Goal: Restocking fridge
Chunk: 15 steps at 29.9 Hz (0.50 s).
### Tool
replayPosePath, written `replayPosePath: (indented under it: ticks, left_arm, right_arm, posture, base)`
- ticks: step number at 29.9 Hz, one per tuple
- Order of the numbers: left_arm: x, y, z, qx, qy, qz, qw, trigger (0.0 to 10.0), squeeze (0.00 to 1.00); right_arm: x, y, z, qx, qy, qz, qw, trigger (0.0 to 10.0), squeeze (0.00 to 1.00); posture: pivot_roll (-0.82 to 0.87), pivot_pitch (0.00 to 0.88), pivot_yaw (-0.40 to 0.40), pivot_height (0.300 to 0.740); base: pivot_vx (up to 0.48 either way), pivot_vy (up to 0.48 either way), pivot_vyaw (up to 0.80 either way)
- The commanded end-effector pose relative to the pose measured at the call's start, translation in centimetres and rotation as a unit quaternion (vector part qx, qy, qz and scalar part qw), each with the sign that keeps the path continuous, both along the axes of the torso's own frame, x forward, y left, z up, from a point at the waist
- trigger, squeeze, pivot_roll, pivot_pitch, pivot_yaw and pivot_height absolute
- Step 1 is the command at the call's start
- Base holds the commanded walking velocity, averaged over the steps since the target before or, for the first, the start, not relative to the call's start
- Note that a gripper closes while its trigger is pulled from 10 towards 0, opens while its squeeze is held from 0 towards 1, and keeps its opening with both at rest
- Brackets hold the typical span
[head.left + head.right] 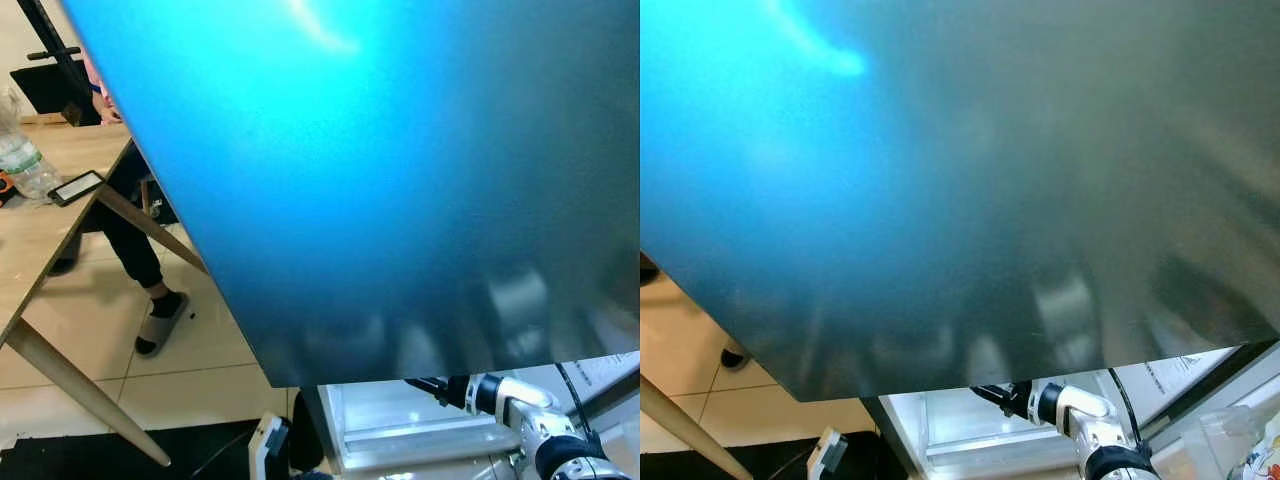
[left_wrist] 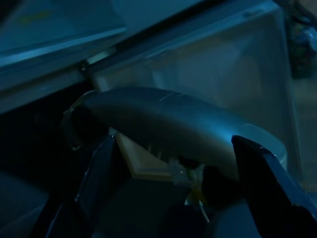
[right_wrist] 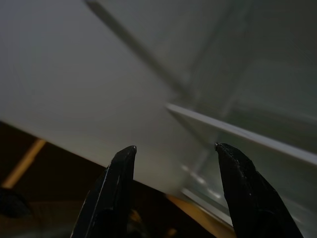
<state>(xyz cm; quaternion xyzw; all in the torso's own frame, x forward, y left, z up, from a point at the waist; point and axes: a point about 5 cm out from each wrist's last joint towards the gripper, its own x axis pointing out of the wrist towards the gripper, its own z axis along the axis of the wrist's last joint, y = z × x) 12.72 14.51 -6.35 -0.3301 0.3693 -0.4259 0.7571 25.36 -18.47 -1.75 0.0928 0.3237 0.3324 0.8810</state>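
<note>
Silver right arm (image 1: 1085,415) reaches under the fridge door (image 1: 400,170), right gripper (image 3: 171,153) spread.

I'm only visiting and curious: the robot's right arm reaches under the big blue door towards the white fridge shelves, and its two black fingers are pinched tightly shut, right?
Not quite. The right gripper is open: the right wrist view shows its two black fingers standing well apart with nothing between them. The rest holds: that arm reaches under the blue door towards the white fridge shelves.
</note>
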Motion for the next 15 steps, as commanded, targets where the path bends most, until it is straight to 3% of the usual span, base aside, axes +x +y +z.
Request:
replayPosePath:
  ticks: [1,4,6,8,9,10,11,12,13,14,15]
  left_arm:
    - [-0.4,1.7,-0.6,0.04,0.022,0.034,0.998,10.0,0.0]
    - [-0.7,2.7,-1.3,0.08,0.04,0.072,0.993,10.0,0.0]
    - [-1.0,3.9,-1.9,0.13,0.061,0.115,0.983,10.0,0.0]
    - [-1.2,5.3,-2.4,0.18,0.082,0.175,0.965,10.0,0.0]
    - [-1.2,5.3,-2.4,0.18,0.082,0.175,0.965,10.0,0.0]
    - [-1.4,6.1,-2.6,0.211,0.091,0.206,0.951,10.0,0.0]
    - [-1.4,6.1,-2.6,0.211,0.091,0.206,0.951,10.0,0.0]
    - [-1.6,7.1,-2.8,0.247,0.105,0.244,0.932,10.0,0.0]
    - [-1.6,7.1,-2.8,0.247,0.105,0.244,0.932,10.0,0.0]
    - [-2.1,8.4,-3.1,0.286,0.125,0.287,0.906,10.0,0.0]
    - [-2.1,8.4,-3.1,0.286,0.125,0.287,0.906,10.0,0.0]
  right_arm:
    - [-1.0,-0.3,-1.1,-0.026,0.025,-0.02,0.999,10.0,0.0]
    - [-2.0,-0.9,-2.1,-0.05,0.051,-0.04,0.997,10.0,0.0]
    - [-3.2,-1.5,-3.1,-0.088,0.076,-0.055,0.992,10.0,0.0]
    - [-4.6,-2.4,-4.2,-0.135,0.1,-0.091,0.982,10.0,0.0]
    - [-4.6,-2.4,-4.2,-0.135,0.1,-0.091,0.982,10.0,0.0]
    - [-5.3,-2.8,-4.6,-0.154,0.111,-0.107,0.976,10.0,0.0]
    - [-5.3,-2.8,-4.6,-0.154,0.111,-0.107,0.976,10.0,0.0]
    - [-6.1,-3.1,-5.1,-0.167,0.124,-0.124,0.97,10.0,0.0]
    - [-6.1,-3.1,-5.1,-0.167,0.124,-0.124,0.97,10.0,0.0]
    - [-7.2,-3.3,-5.8,-0.183,0.14,-0.137,0.963,10.0,0.0]
    - [-7.2,-3.3,-5.8,-0.183,0.14,-0.137,0.963,10.0,0.0]
  posture:
    - [-0.02,0.027,0.04,0.74]
    - [-0.02,0.023,0.04,0.74]
    - [-0.02,0.023,0.04,0.74]
    - [-0.02,0.023,0.04,0.74]
    - [-0.02,0.023,0.04,0.74]
    - [-0.02,0.021,0.044,0.74]
    - [-0.02,0.021,0.044,0.74]
    - [-0.02,0.017,0.044,0.74]
    - [-0.02,0.017,0.044,0.74]
    - [-0.02,0.015,0.044,0.74]
    - [-0.02,0.015,0.044,0.74]
  base:
    - [0.0,0.0,0.0]
    - [0.0,0.0,0.0]
    - [0.0,0.0,0.0]
    - [0.0,0.0,0.0]
    - [0.0,0.0,0.0]
    - [0.0,0.0,0.0]
    - [0.0,0.0,0.0]
    - [0.0,0.0,0.0]
    - [0.0,0.0,0.0]
    - [0.0,0.0,0.0]
    - [0.0,0.0,0.0]
